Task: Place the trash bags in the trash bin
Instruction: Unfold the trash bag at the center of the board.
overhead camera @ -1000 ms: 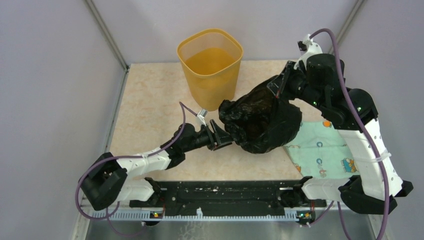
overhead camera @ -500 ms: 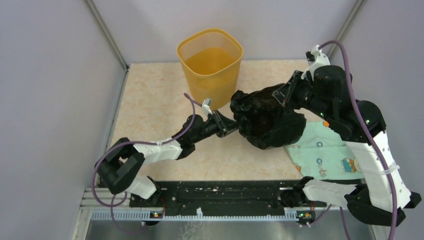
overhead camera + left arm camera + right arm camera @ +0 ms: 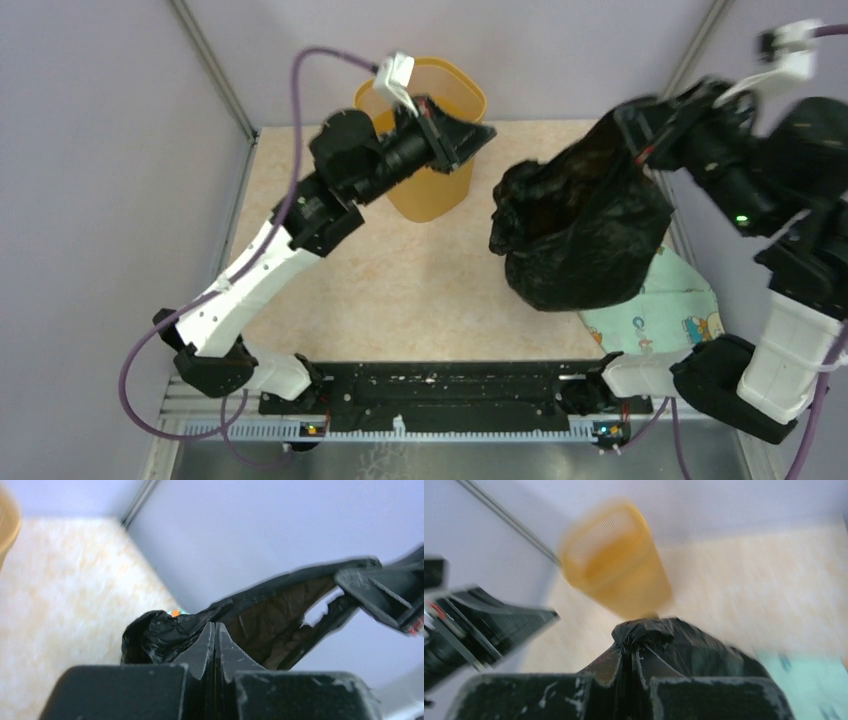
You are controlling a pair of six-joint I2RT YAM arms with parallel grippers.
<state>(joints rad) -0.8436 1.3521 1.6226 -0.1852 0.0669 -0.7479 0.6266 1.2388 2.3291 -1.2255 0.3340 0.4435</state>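
The black trash bag (image 3: 580, 235) hangs in the air at the right, over the table's right side. My right gripper (image 3: 632, 128) is shut on its bunched top, and in the right wrist view the plastic (image 3: 704, 650) is pinched between the tips of that gripper (image 3: 633, 647). My left gripper (image 3: 488, 130) is raised in front of the yellow trash bin (image 3: 440, 195), left of the bag and apart from it. Its jaws (image 3: 215, 625) are pressed together with nothing seen between them, and the bag (image 3: 155, 635) lies beyond them. The bin stands upright at the back.
A pale green patterned cloth (image 3: 660, 300) lies flat at the right front, partly under the hanging bag. Grey walls with metal corner posts close in the table on the left, back and right. The bin (image 3: 614, 560) shows blurred in the right wrist view.
The left gripper has shut and swung up from mid-air beside the bag to bin height. The right arm has lifted the bag up and to the right.
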